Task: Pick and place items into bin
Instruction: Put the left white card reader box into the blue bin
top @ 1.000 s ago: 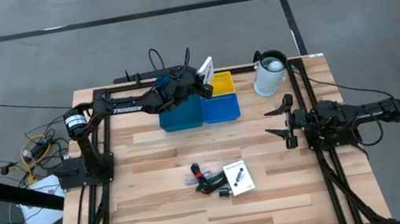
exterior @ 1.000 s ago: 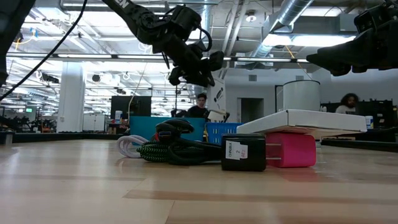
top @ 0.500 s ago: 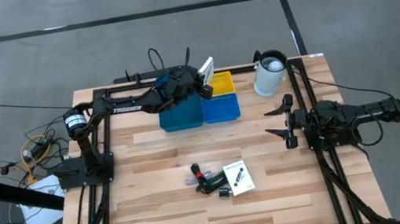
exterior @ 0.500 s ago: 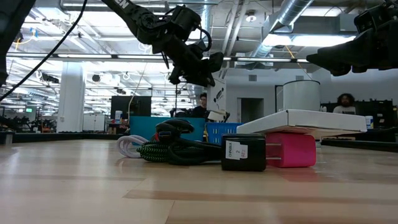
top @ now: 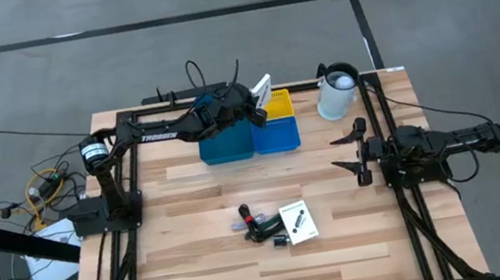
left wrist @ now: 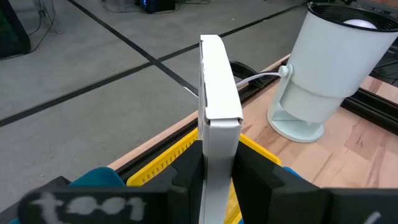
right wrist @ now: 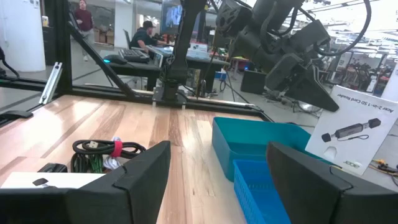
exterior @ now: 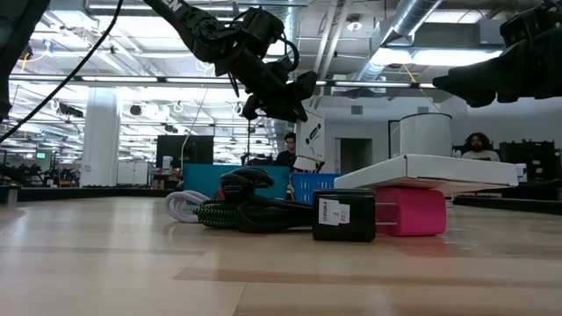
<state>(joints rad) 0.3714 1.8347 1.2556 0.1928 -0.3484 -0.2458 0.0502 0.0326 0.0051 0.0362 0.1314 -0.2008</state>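
Since the earlier frame the card (top: 261, 86) held by the left gripper (top: 256, 105) is tilted a little further over the bins; its jaws are clamped on the card's lower edge, above the seam between the teal bin (top: 226, 143) and the blue-and-yellow bin (top: 275, 126); the white lamp (top: 337, 92) stands just beside, at the far table edge; open wood is seen around the second card (top: 298, 222) and cables (top: 255, 224) mid-table; the right gripper (top: 352, 151) is parked with jaws spread wide; cable colours are hard to separate from above.

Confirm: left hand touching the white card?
Touching. Left wrist view shows the left hand with both fingers clamped against the upright white card.
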